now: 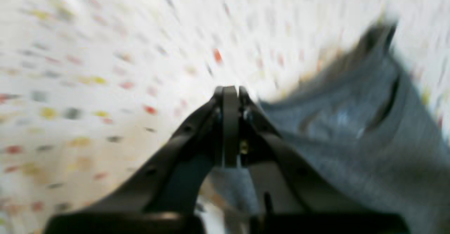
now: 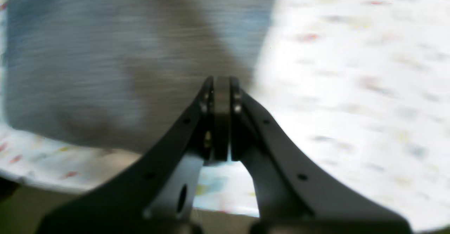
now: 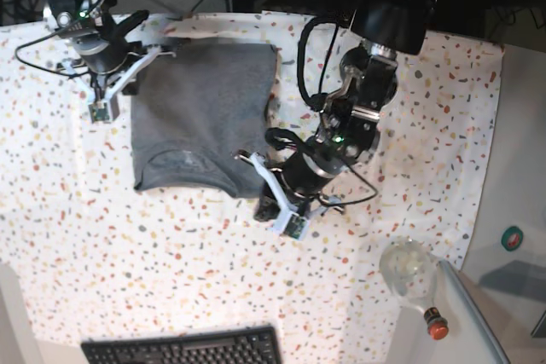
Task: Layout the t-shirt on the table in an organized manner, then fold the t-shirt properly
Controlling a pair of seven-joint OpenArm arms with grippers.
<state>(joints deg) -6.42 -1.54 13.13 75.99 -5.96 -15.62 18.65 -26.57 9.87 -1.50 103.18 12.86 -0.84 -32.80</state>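
Observation:
The grey t-shirt (image 3: 200, 112) lies flat on the speckled table (image 3: 171, 253) as a rough rectangle, with its round neck toward the near side. My left gripper (image 3: 290, 223) is shut and empty. It sits just off the shirt's near right corner. In the left wrist view, that gripper (image 1: 230, 90) has the t-shirt (image 1: 351, 139) on its right over the table (image 1: 105, 51). My right gripper (image 3: 101, 108) is also shut and empty, beside the shirt's left edge. In the blurred right wrist view, the right gripper (image 2: 221, 81) has the t-shirt (image 2: 88, 51) on its left and the table (image 2: 351, 69) on its right.
A clear glass bottle (image 3: 409, 270) with a red cap lies at the table's near right corner. A black keyboard (image 3: 183, 349) sits at the near edge. The table's far edge (image 2: 35, 183) runs close behind the right gripper. Cables hang around both arms.

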